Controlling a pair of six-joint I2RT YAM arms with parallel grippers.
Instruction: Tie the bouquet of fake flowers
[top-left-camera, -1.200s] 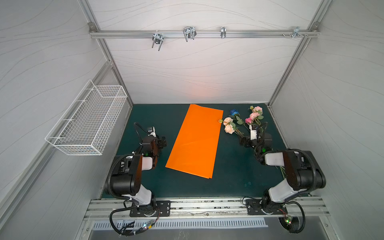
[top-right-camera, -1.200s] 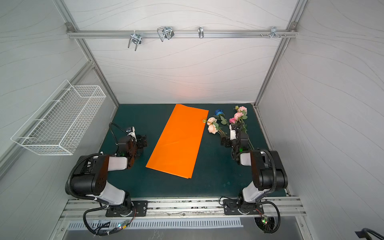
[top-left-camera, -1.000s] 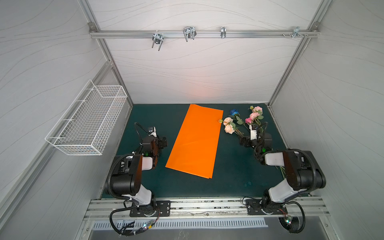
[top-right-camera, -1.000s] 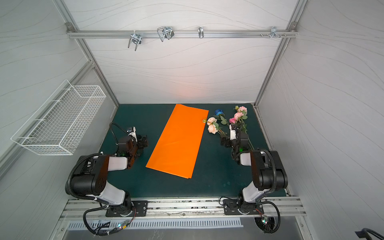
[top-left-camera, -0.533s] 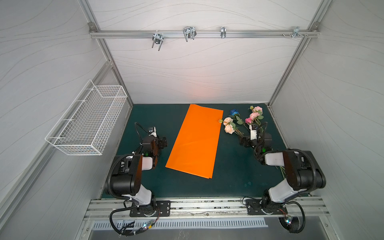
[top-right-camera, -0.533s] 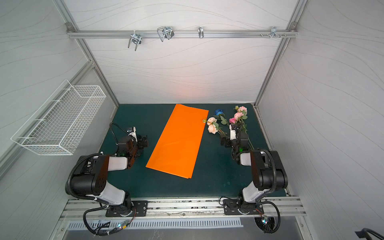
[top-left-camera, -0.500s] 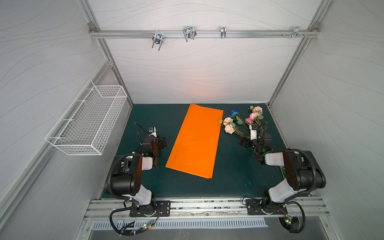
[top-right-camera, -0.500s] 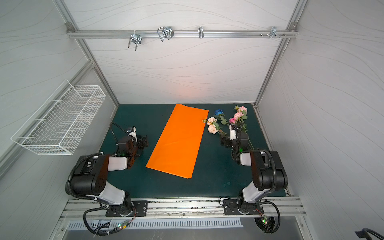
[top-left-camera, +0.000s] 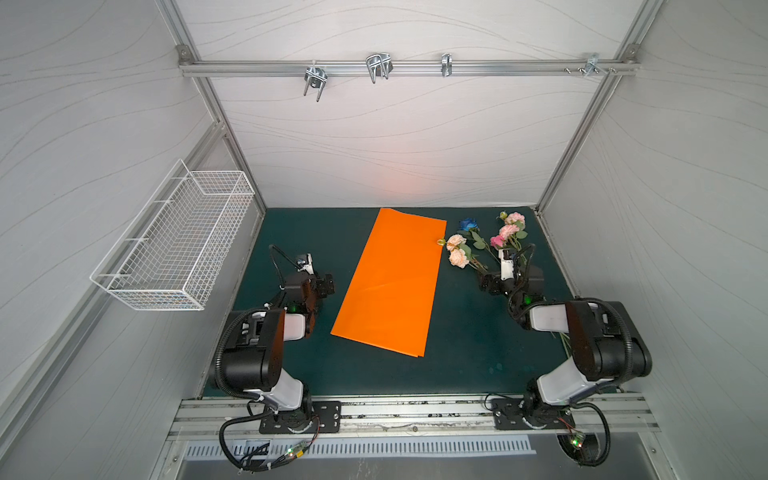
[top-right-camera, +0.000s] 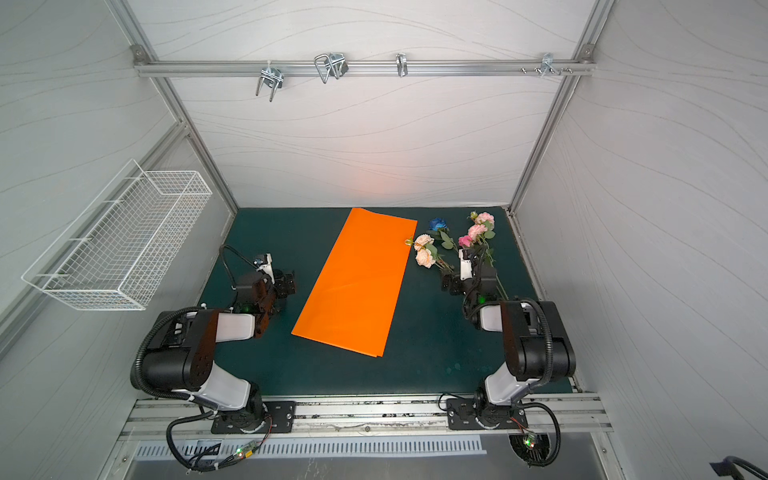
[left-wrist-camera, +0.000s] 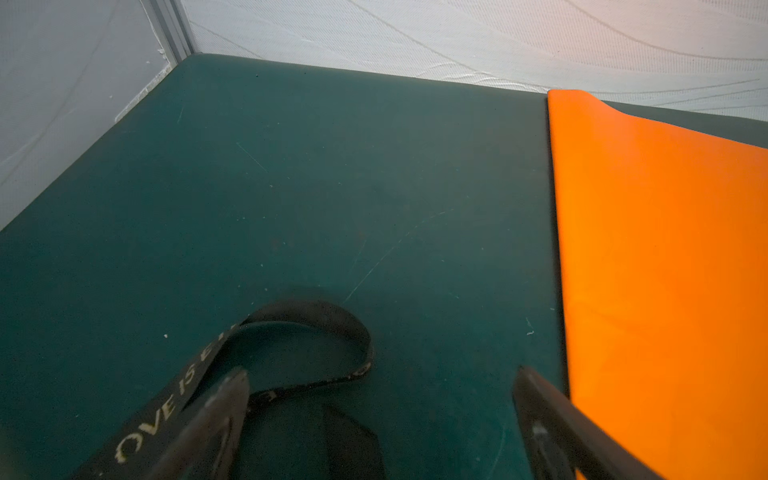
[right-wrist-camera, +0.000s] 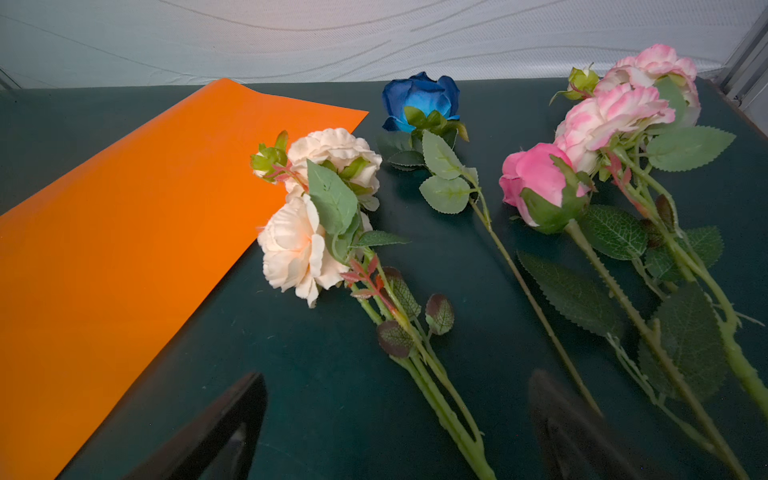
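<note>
Both top views show the bouquet of fake flowers (top-left-camera: 458, 257) lying as loose stems on the green mat (top-left-camera: 457, 357), right of centre, just beside the orange wrapping paper (top-left-camera: 395, 286). We lose part of the stems there: they run under the right arm and show again past it only in the top left view.

From the right wrist camera we see the blooms clearly. The peach pair sits at centre, overlapping the paper's edge, the blue rose is at upper centre, and the pink ones are at upper right. The stems are cut off by the bottom edge of the frame. The right gripper (right-wrist-camera: 397, 380) shows only as two dark, blurred fingertips low in the frame, spread wide. The peach stems pass between them without contact, so it has hold of nothing.

From the left wrist camera we see the left gripper (left-wrist-camera: 380, 378) just as wide open and empty. A black lettered ribbon (left-wrist-camera: 307, 316) loops at lower centre and passes under one blurred finger; we cannot tell whether they touch. Only part of its lettering is readable, and the rest is cut off. In both top views the left arm hides the ribbon.
</note>
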